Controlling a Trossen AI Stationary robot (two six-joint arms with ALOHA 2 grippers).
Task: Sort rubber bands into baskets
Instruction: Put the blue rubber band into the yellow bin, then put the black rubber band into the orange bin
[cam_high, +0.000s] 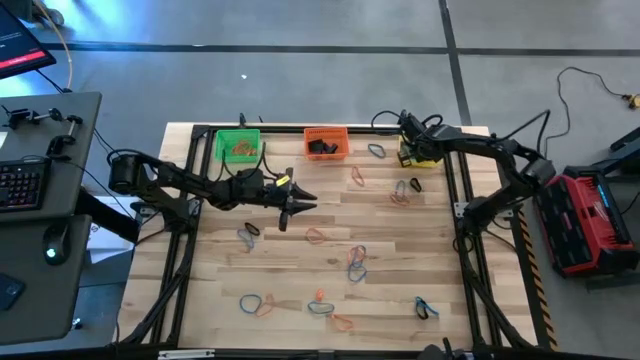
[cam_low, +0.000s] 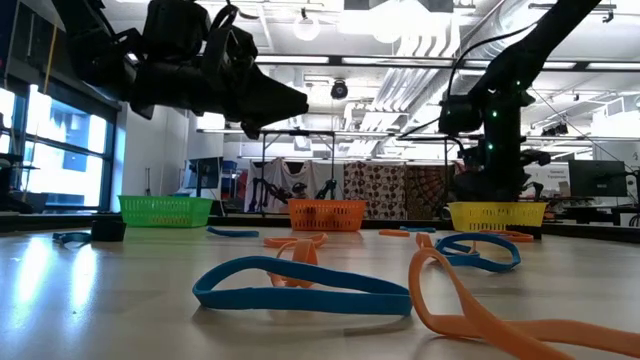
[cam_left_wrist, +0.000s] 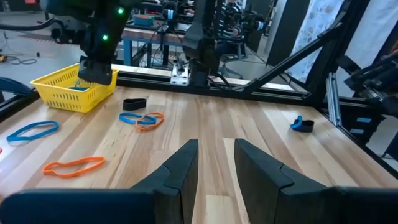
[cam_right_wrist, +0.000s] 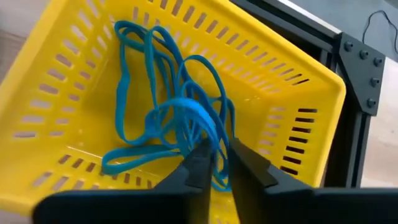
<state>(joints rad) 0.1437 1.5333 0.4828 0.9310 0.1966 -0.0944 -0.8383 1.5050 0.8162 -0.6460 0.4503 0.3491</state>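
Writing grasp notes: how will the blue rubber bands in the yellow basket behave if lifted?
Probably floppy: the blue rubber bands lie in limp, tangled loops. Likely light and thin. Being tangled, several may come up together from the yellow basket.

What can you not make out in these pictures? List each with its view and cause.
- Green basket contents: high view, too small.
- Right gripper grip on the blue bands: right wrist view, fingertips overlap them.
- Yellow basket: high view, right arm covers it.
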